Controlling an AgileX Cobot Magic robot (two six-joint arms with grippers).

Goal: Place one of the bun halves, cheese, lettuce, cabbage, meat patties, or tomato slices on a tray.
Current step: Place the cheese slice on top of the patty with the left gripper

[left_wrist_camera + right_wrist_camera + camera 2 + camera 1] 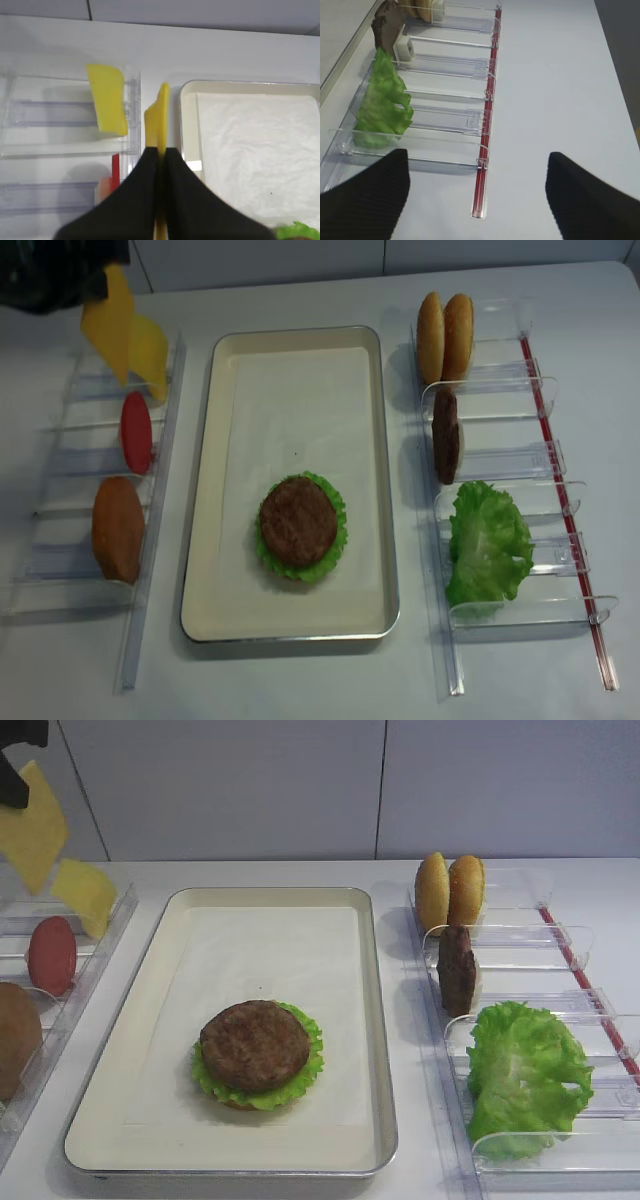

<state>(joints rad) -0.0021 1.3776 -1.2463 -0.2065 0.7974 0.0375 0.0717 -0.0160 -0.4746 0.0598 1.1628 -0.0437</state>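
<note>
My left gripper (160,150) is shut on a thin yellow cheese slice (159,117), which hangs edge-on in the air above the left rack, just left of the tray's rim (186,120). The exterior high view shows this cheese (32,828) at the top left, under the dark gripper (14,782). A second cheese slice (86,895) stands in the rack below. The cream tray (378,1020) holds a meat patty (255,1043) on lettuce (305,1075). My right gripper (477,175) is open over bare table beside the right rack, holding nothing.
The left clear rack (150,500) holds a red tomato slice (51,955) and a bun half (15,1035). The right rack (560,945) holds two bun halves (450,890), a patty on edge (458,970) and a lettuce leaf (525,1075). A red strip (487,150) runs along it.
</note>
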